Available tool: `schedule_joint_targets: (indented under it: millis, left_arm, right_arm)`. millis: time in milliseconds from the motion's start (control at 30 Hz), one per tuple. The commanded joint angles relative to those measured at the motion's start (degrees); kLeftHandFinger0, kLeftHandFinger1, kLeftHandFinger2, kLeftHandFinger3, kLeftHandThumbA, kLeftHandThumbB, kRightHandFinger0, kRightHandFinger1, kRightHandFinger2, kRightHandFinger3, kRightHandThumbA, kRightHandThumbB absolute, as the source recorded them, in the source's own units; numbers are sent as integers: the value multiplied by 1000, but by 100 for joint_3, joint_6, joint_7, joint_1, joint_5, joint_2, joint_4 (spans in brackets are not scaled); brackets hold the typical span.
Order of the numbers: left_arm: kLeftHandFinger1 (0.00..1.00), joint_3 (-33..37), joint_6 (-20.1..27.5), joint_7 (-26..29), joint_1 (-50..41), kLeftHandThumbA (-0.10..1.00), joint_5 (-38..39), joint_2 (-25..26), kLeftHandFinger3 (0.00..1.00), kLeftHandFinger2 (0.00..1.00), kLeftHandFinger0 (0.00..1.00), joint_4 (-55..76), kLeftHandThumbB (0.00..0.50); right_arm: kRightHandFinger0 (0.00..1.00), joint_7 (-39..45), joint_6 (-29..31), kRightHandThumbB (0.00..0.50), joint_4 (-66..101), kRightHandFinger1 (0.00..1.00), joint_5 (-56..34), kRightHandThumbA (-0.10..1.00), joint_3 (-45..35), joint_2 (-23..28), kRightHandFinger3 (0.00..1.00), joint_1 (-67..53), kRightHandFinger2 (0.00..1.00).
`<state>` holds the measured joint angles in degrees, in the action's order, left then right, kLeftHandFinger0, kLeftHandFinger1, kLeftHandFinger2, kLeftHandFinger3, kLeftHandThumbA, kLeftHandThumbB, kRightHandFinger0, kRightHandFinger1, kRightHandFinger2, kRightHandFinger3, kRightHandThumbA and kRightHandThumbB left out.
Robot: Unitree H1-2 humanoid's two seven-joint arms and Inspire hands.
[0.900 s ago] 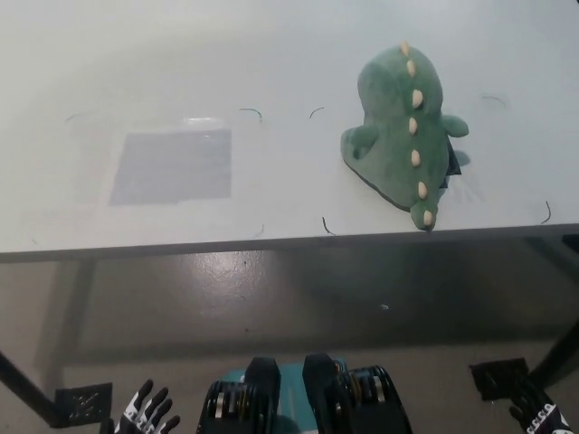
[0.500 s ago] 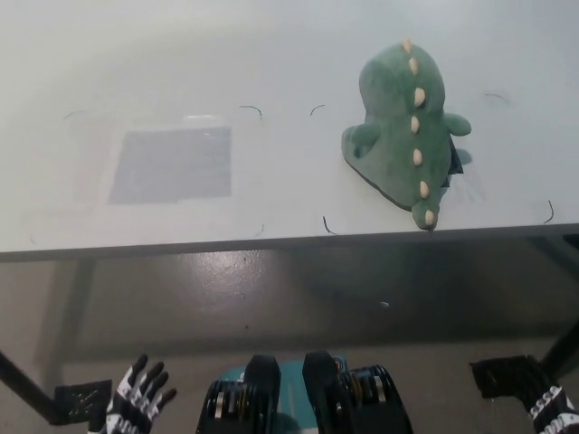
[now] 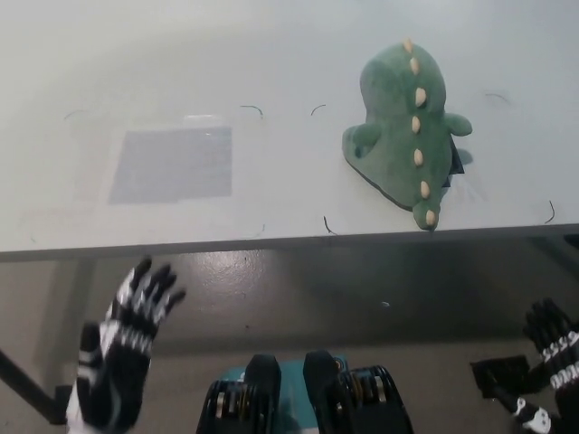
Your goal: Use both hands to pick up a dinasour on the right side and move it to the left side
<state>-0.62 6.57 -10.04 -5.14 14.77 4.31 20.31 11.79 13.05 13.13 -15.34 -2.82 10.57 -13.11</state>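
A: Two hands and one toy are shown. How are the surfaces arranged, largest first?

B: A pale table (image 3: 289, 54) is seen well ahead of both hands, with its near edge above them in the head view. A grey rectangular patch (image 3: 172, 165) is marked on it, ahead of the left hand (image 3: 122, 357). The green plush dinosaur (image 3: 404, 127) is laid ahead and inward of the right hand (image 3: 554, 348), close to the near edge, with its tail tip almost at that edge.

A: In what state are the hands?

B: The left hand is raised below the table edge with fingers (image 3: 145, 285) spread apart; nothing is held. The right hand is seen only partly at the lower right corner; nothing is held, and its fingers appear loosely apart, though this is not shown clearly.

A: What stage is judged to be in hand?

B: The reach is judged to be at its start; the dinosaur is not yet touched.

A: What could go wrong?

B: The toy could be pushed off the near edge if it is met from one side only, since it lies so near the rim. A soft body could also be squeezed out or tipped if the two hands are closed unevenly. The table edge could be struck if the hands are advanced before being lifted clear of it.
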Motion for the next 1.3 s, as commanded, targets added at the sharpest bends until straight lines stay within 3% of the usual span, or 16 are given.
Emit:
schedule_joint_targets:
  millis: [0, 300, 367, 533, 567, 667, 700, 833, 867, 900, 967, 1033, 1200, 1267]
  left_arm:
    - [1000, -3, -605, 216, 522, 1000, -30, 5, 1000, 1000, 1000, 322, 437]
    - [1000, 153, -1198, 278, 1601, 1000, -173, -77, 1000, 1000, 1000, 397, 428]
    - [1000, 200, -1278, 301, 1872, 1000, -180, -147, 1000, 1000, 1000, 251, 453]
    - [1000, 283, -1308, 312, 2519, 1000, -345, -263, 1000, 1000, 1000, -309, 444]
    - [1000, 310, -1369, 305, 2707, 1000, -351, -307, 1000, 1000, 1000, -502, 476]
    - [1000, 298, -1515, 350, 2954, 1000, -272, -436, 1000, 1000, 1000, -747, 491]
    - [1000, 330, -1587, 350, 3101, 1000, -304, -487, 1000, 1000, 1000, -937, 500]
    - [1000, 366, -1567, 351, 3468, 1000, -383, -641, 1000, 1000, 1000, -1468, 468]
    - [1000, 360, -1583, 355, 3537, 1000, -378, -673, 1000, 1000, 1000, -1565, 420]
    - [1000, 359, -1561, 370, 3670, 1000, -404, -721, 1000, 1000, 1000, -1774, 465]
    - [1000, 358, -1554, 435, 3965, 1000, -500, -785, 1000, 1000, 1000, -2144, 489]
    - [1000, 322, -1481, 518, 4386, 1000, -561, -870, 1000, 1000, 1000, -2715, 469]
    - [1000, 177, -1440, 636, 4897, 1000, -518, -1007, 1000, 1000, 1000, -3476, 379]
    - [1000, 141, -1440, 684, 5031, 1000, -544, -1046, 1000, 1000, 1000, -3687, 371]
  right_arm:
    - [1000, -45, -195, 236, 297, 1000, -144, 1000, -113, 113, 1000, 259, 1000]
    - [1000, -128, -616, 225, 499, 1000, -69, 1000, -175, 188, 1000, 975, 1000]
    - [1000, -180, -673, 236, 481, 1000, 27, 1000, -173, 160, 1000, 1243, 1000]
    - [1000, -289, -781, 217, 94, 1000, 212, 1000, -180, 105, 1000, 1934, 1000]
    - [1000, -333, -848, 227, -6, 1000, 255, 1000, -184, 83, 1000, 2130, 1000]
    - [1000, -416, -1049, 239, -67, 1000, 197, 965, -217, 30, 1000, 2403, 1000]
    - [1000, -481, -1159, 277, -179, 1000, 172, 950, -232, -14, 1000, 2594, 1000]
    - [1000, -563, -1475, 318, -494, 1000, 354, 990, -219, 56, 1000, 3060, 1000]
    - [1000, -570, -1508, 291, -571, 1000, 375, 983, -211, 63, 1000, 3149, 1000]
    - [1000, -525, -1444, 307, -738, 1000, 401, 1000, -192, 79, 1000, 3267, 1000]
    - [1000, -533, -1393, 297, -1076, 1000, 531, 1000, -166, 110, 1000, 3536, 1000]
    - [1000, -572, -1366, 289, -1626, 1000, 603, 993, -160, 94, 1000, 3999, 1000]
    - [1000, -600, -1365, 171, -2233, 1000, 606, 971, -147, -52, 1000, 4548, 1000]
    - [1000, -635, -1316, 131, -2345, 1000, 661, 972, -125, -110, 1000, 4641, 1000]
